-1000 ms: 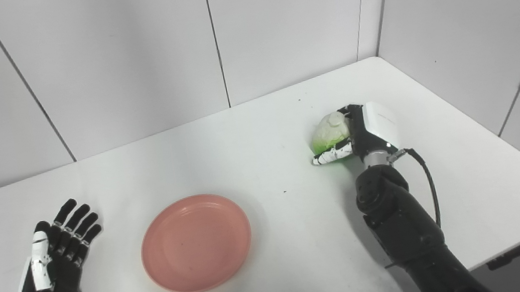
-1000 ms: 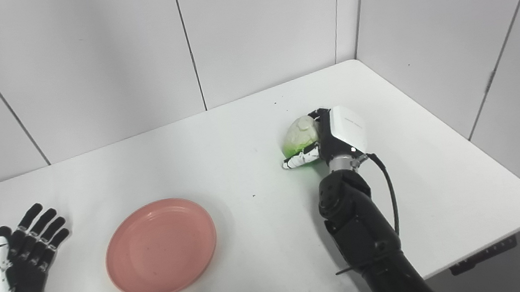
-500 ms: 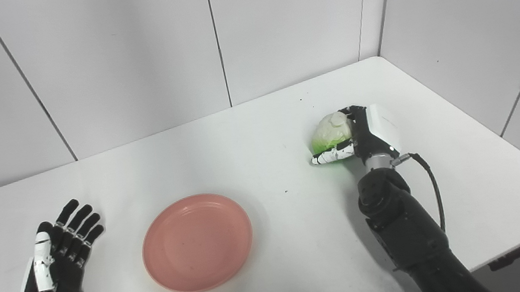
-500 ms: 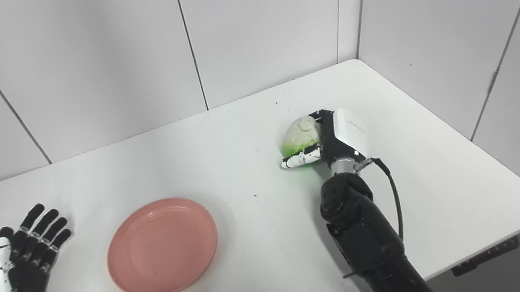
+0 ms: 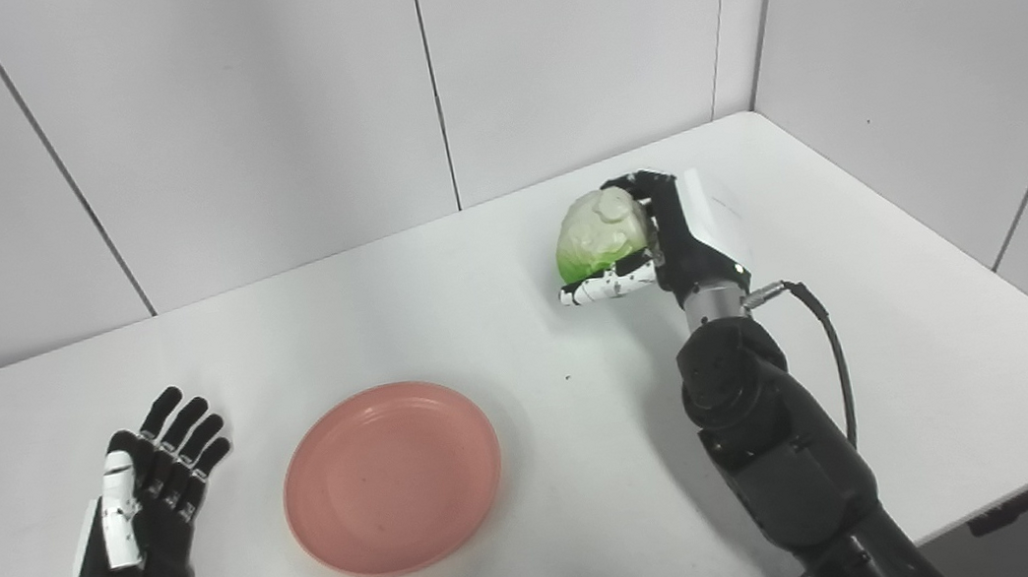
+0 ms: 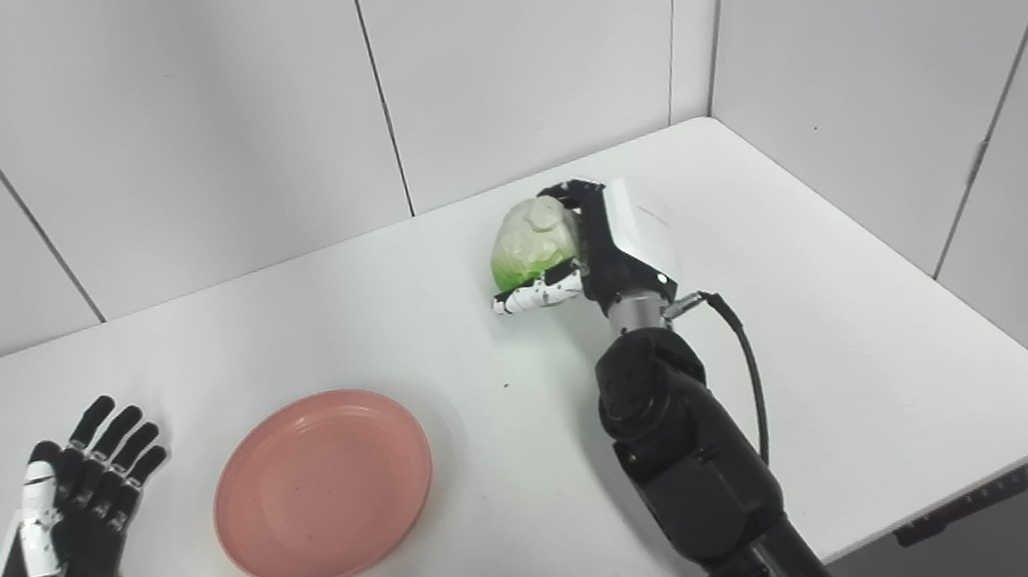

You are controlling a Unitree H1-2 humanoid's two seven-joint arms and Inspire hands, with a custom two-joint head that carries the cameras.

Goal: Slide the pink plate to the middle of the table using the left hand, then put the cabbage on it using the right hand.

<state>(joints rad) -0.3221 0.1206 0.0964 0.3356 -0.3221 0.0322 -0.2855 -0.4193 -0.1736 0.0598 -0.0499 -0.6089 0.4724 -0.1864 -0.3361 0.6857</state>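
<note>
The pink plate (image 5: pixel 392 476) lies flat on the white table (image 5: pixel 930 353), left of centre near the front. My right hand (image 5: pixel 667 243) is shut on the cabbage (image 5: pixel 597 233), a pale green and white head, and holds it clear above the table, right of the plate. The hand also shows in the right eye view (image 6: pixel 604 252) with the cabbage (image 6: pixel 533 241). My left hand (image 5: pixel 146 511) is open and empty, palm up with fingers spread, left of the plate and apart from it.
Grey wall panels (image 5: pixel 253 114) close the table's back and right sides. A black cable (image 5: pixel 826 357) loops off the right wrist. The table's front right corner and edge lie near the right forearm.
My right hand has lifted the cabbage off the table and moved it left and up. My left hand has shifted a little toward the plate. The plate has not moved.
</note>
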